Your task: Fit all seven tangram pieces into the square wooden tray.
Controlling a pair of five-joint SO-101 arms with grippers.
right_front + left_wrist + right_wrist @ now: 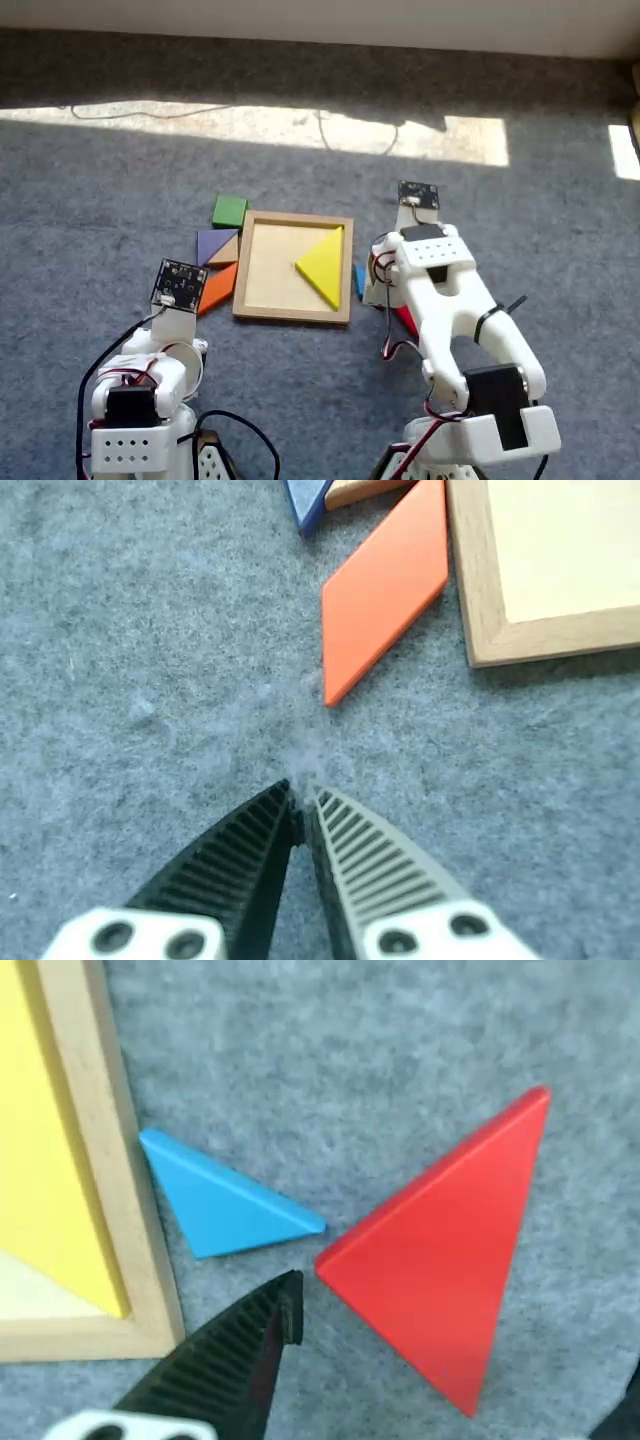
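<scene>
From the high view, the square wooden tray (241, 270) lies on the grey felt surface (100, 200) between the two arms. Inside it is one piece, a yellow triangle (325, 265), set against the side nearer the right arm (445, 290); the rest of the tray floor is bare. Outside the opposite side are a green square (229, 211), a purple triangle (209, 243), a tan triangle (228, 251) and an orange parallelogram (217, 288), the last touching the rim. The left arm (150, 370) reaches toward the parallelogram. A blue triangle (359, 280) and a red triangle (405, 320) lie by the right arm, the red one partly hidden beneath it.

In the left wrist view, the left arm's jaws are pressed together and hold nothing, near the pointed end of the orange parallelogram (385, 585) but apart from it. A corner of the tray (480, 610) shows beside that piece.

In the right wrist view, the right arm's jaws are spread wide. The black one sits just beside the meeting corners of the blue triangle (225, 1210) and the red triangle (450, 1260). The blue piece touches the tray rim (110, 1160), and the yellow triangle (35, 1110) lies inside.
</scene>
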